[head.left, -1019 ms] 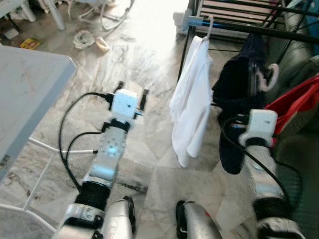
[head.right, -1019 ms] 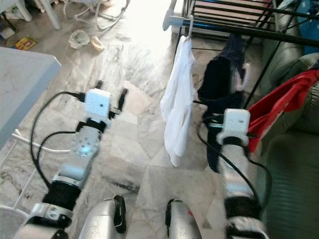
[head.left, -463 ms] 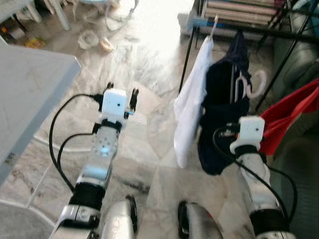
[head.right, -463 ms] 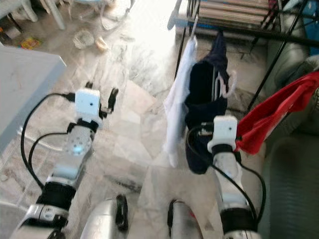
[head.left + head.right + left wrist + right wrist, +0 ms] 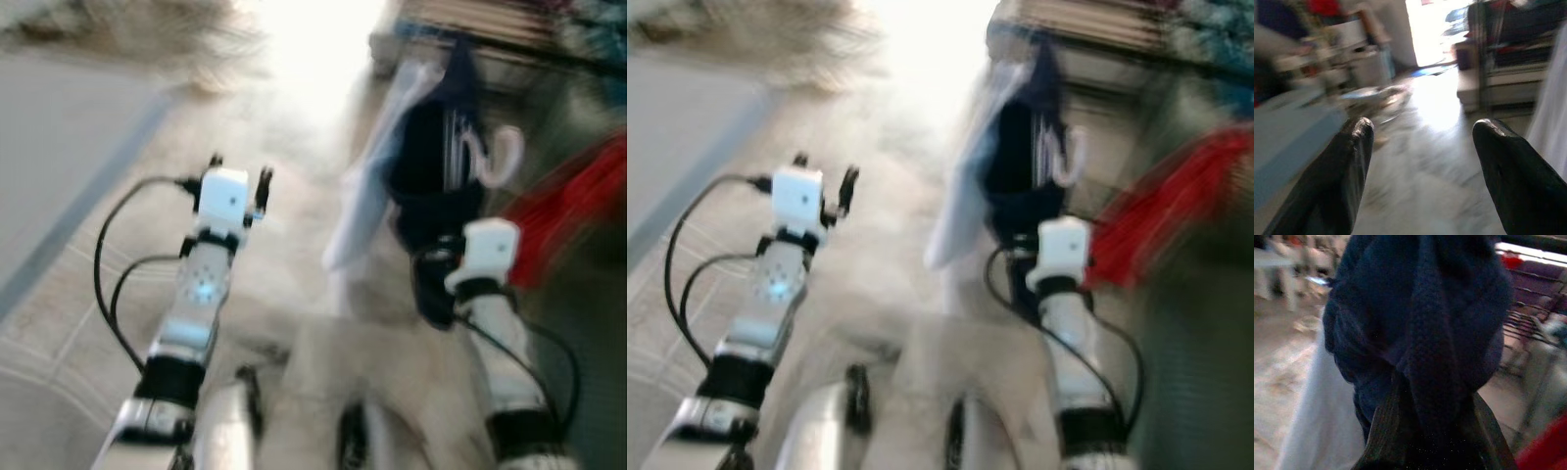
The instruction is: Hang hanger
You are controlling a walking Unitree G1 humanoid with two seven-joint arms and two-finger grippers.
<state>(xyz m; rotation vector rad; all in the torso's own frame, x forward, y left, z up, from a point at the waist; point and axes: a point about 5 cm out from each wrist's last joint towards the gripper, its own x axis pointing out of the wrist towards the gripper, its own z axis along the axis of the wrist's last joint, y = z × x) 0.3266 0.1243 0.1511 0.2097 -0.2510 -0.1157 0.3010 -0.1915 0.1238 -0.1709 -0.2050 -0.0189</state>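
Left eye view, heavily blurred: I've got the left gripper [image 5: 239, 180] held out centre-left of frame over the pale tile floor [image 5: 118, 294], fingers spread, nothing in them. The right arm is at lower right, its white wrist block just right of the dark navy garment's lower part. The white hanger [image 5: 495, 157] shows its hook at upper right, against that garment's right edge. A white garment [image 5: 377, 186] hangs just left of the navy one, touching it as far as I can tell. Red cloth [image 5: 558, 215] smears across the right edge. The rack's dark rail [image 5: 509, 49] runs along the top right (too blurred for detail).

Right eye view: same layout, the hanger hook sitting above the right wrist block.

Left wrist view: both left fingers [image 5: 1337, 181] sit wide apart with bare floor between them; a pale blue surface [image 5: 1288, 142] at lower left, white fabric at the right edge.

Right wrist view: the right gripper [image 5: 1432, 440] is at the bottom centre, clamped on a thick fold of the navy garment, which covers most of the frame. White cloth lower left, red at the bottom right corner.
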